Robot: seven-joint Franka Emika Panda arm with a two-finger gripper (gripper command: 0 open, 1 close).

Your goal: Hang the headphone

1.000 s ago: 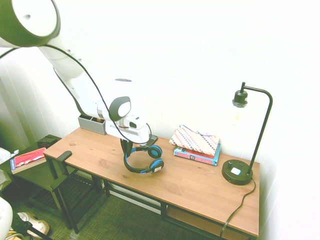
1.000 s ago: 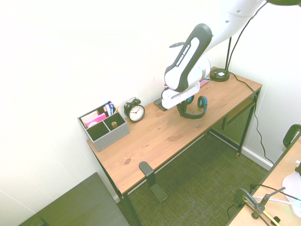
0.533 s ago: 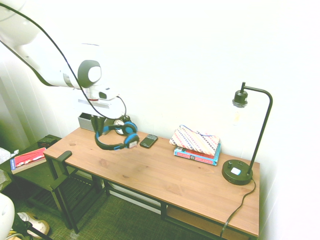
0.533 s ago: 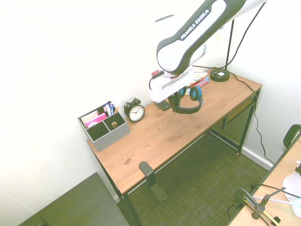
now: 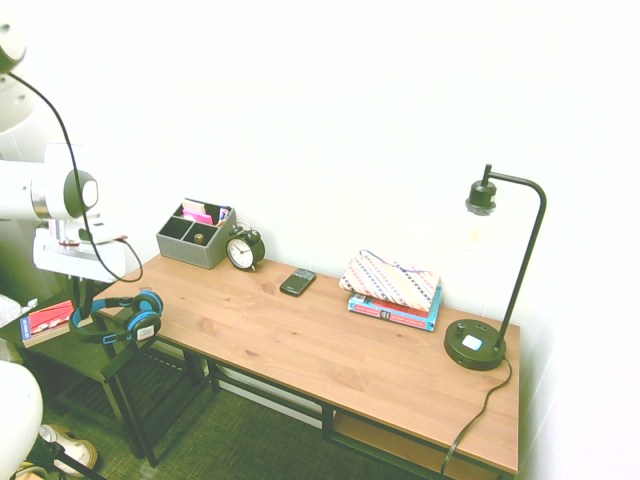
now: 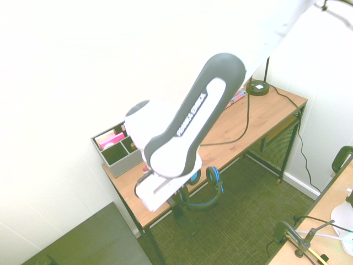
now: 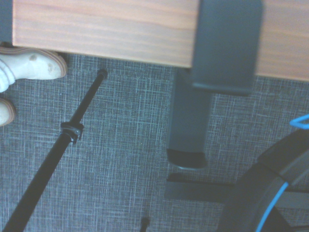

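First exterior view, and at the far left here's the white arm (image 5: 20, 190), reaching in over the end of the desk! Down at floor level on that side I spot a pale shoe (image 5: 70, 447), and above it a red book (image 5: 48, 318) on the dark side table (image 5: 60, 365). Now the gripper (image 5: 84, 298): its jaws are closed on the band of the headphones (image 5: 144, 326), and up in the air they hang, blue and black, ear cups out to the right, just off the desk's left end. The wrist view has the black hook (image 7: 227, 48) on the desk edge, with part of the headband near it; whether they touch, I can't tell.

Moving right along the wooden desk (image 5: 300, 335): the grey organizer (image 5: 196, 240) with pink and blue bits in it, then the round alarm clock (image 5: 243, 251) just beside it, then a black phone (image 5: 297, 282) lying flat. Further along, a patterned pouch (image 5: 390, 281) lies on top of the blue-and-red books (image 5: 392, 311), and at the right end, there stands the black lamp (image 5: 475, 346), upright, its neck bent over to the left!
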